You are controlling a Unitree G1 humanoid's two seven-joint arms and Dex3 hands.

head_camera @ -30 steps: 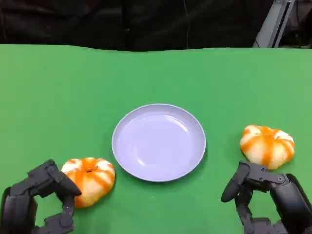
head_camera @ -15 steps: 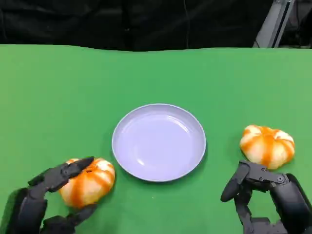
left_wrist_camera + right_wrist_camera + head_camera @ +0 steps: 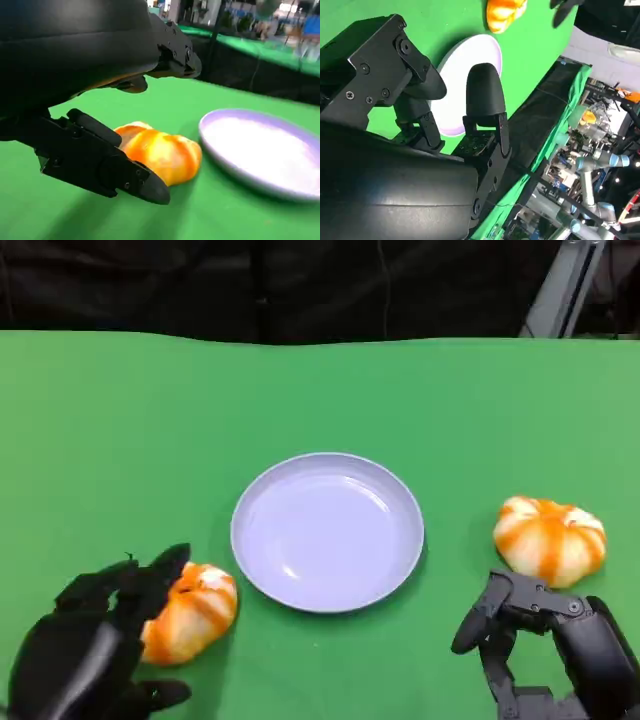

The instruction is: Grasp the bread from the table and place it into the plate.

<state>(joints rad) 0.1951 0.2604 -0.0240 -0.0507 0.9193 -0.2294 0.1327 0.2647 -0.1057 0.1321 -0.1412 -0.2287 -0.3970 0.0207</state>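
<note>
1. Plate [image 3: 328, 532] sits mid-bench on the green bench [image 3: 320, 390]; nothing lies in it, so no placing is done yet
2. Two breads are on the bench: left bread [image 3: 190, 611] just beside the plate's near-left rim, right bread [image 3: 549, 539] off the plate's right side, apart from it
3. Left hand [image 3: 95, 650] is at the left bread. Head view: upper fingers [image 3: 160, 575] lie over the bread's far-left side, a lower one reaches out beneath it, near the picture's bottom edge
4. Left wrist view: the bread [image 3: 160, 155] sits between fingers [image 3: 107, 162] on one side and fingers above it; these are spread around it, not closed. Contact cannot be told for certain; bread looks to be resting on the bench, not lifted
5. Right hand [image 3: 540, 645] is near the right bread, just short of it, not touching. Fingers part curled, apart, holding nothing; right wrist view agrees, with plate [image 3: 465, 85] beyond the fingers [image 3: 482, 95]
6. Judgement: early stage, the left grasp is forming. Left to do: close on the bread, lift, carry over the rim, set down in the plate, release. The right bread is untouched
</note>
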